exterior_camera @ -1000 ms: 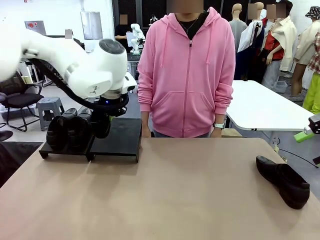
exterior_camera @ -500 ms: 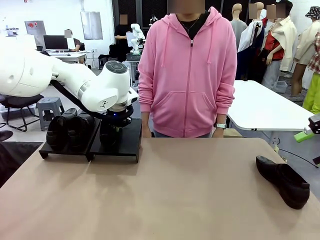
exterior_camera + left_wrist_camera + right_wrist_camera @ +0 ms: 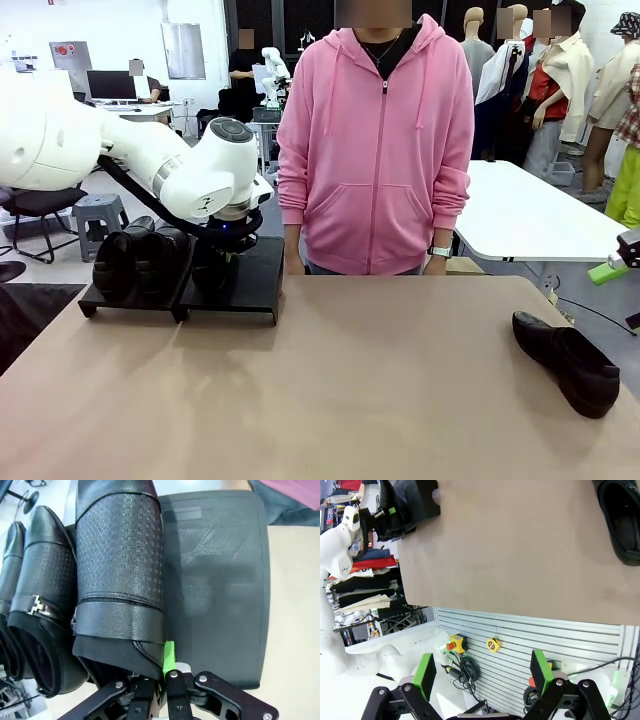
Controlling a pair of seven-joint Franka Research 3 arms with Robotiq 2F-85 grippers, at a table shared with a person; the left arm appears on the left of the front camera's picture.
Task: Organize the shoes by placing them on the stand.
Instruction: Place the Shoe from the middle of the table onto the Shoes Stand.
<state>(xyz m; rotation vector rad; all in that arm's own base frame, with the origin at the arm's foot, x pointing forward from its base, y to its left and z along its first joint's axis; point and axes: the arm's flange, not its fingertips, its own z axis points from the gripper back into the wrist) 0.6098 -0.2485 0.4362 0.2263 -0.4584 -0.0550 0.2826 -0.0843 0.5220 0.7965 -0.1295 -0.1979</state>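
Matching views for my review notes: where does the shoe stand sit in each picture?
Front view: the stand is at the far left of the table.
Left wrist view: the stand spans middle and right, with shoes on its left part.
Right wrist view: a corner of the stand is at top left.
Shared landmark: the tan table.

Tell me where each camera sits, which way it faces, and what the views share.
Front view: between the arms, facing the person across the table; left arm shows.
Left wrist view: looking down its shut left gripper at a shoe on the stand.
Right wrist view: off the table's edge, open right gripper below.
Shared: the lone shoe, front and right wrist.
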